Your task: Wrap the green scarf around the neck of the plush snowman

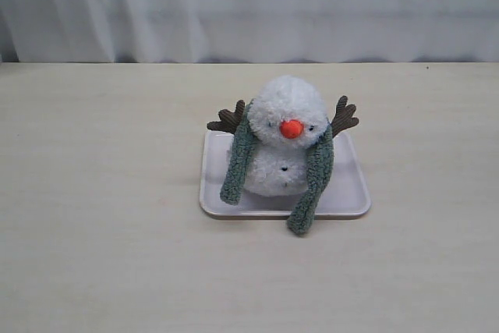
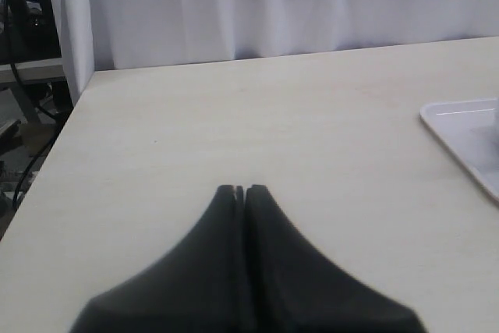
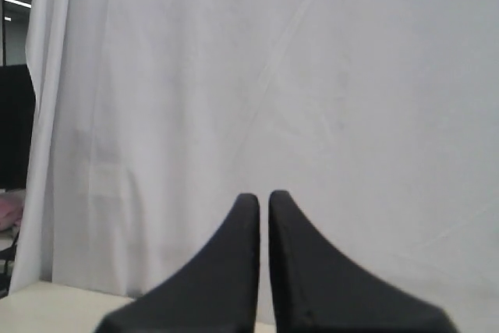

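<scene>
- Plush snowman (image 1: 284,142): sits upright on a pale, shallow tray (image 1: 352,193) a little right of the middle of the surface (image 1: 101,224). Its orange nose (image 1: 291,129) faces the near side.
- Twig arms (image 1: 344,115): brown, one raised on each side of the head, at the far edge of the tray.
- Green scarf (image 1: 318,173): draped over the snowman from behind, hugging both sides of the head, with one end hanging down the front on each side. The two ends are apart and uncrossed.
- Left scarf end: lies down the left flank of the body and stops on the tray floor.
- Right scarf end: the longer one. It runs down the right flank and crosses the near rim of the tray, and its rounded tip rests at the surface.
- Snowman's neck (image 1: 274,148): the white crease shows bare at the front, between the two hanging ends. Whether the scarf sits in the crease at the back cannot be told.
- Left end effector (image 2: 239,190): its dark fingers are pressed together with nothing between them. It is poised over bare surface to the left of the tray, one corner of which shows in the left wrist view.
- Right end effector (image 3: 263,196): its fingers are drawn together with only a thin slit between the tips, and they carry nothing. It is aimed at the white curtain (image 3: 327,76) along the far side.
</scene>
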{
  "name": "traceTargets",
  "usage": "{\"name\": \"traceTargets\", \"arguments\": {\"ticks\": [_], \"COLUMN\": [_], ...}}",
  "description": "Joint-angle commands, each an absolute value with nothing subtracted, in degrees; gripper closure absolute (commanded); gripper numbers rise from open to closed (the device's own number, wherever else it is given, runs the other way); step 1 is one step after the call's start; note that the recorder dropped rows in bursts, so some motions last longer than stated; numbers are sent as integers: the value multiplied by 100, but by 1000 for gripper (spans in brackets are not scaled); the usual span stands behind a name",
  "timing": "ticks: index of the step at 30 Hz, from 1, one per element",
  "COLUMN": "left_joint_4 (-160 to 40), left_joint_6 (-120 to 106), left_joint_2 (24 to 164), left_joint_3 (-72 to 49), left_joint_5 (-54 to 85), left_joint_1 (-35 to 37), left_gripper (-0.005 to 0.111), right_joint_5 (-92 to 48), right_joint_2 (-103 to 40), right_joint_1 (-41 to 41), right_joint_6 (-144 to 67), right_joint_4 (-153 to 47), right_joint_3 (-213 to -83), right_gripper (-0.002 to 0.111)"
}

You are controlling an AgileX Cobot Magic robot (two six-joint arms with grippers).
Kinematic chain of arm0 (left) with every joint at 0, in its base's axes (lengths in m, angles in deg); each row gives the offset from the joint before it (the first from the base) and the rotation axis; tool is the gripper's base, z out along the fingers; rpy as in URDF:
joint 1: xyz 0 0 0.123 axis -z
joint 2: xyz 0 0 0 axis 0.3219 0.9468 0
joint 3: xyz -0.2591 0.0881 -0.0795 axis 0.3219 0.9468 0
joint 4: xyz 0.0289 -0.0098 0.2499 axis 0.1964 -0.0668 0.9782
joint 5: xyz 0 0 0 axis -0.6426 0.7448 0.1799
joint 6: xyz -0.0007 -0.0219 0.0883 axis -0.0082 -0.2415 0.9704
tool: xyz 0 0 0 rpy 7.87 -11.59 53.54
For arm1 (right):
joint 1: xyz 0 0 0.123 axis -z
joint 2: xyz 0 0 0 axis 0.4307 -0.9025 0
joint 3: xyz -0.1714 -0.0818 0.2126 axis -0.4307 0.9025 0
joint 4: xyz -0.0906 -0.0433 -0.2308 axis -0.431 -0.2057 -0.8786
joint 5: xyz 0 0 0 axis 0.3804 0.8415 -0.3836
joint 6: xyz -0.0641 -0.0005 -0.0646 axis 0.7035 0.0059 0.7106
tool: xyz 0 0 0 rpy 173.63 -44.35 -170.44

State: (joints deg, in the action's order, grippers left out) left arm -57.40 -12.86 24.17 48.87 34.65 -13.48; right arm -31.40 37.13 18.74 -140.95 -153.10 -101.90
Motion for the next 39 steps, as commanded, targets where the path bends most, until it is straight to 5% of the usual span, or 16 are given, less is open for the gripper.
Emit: {"name": "traceTargets", "arguments": {"ticks": [1,8,15,39], "left_joint_4": [-5770,-5770,-5770,-5770], "left_joint_6": [-1310,-1310,-1310,-1310], "left_joint_2": [2399,2399,2399,2399], "left_joint_3": [4904,4904,4904,4904], "left_joint_5": [3399,3399,3399,3399], "left_joint_1": [-1390,-1390,-1390,-1390], "left_gripper": [107,107,107,107], "right_joint_5": [-2915,-2966,-4483,-4352], "right_joint_2": [4044,4044,4044,4044], "right_joint_1": [1865,1865,1865,1895], "right_joint_6": [-14041,-10573,-5830,-3087], "right_joint_4": [-15177,-11901,-7668,-5007], "right_joint_3": [-10160,-10007,-9447,-8308], "right_gripper": [104,104,104,104]}}
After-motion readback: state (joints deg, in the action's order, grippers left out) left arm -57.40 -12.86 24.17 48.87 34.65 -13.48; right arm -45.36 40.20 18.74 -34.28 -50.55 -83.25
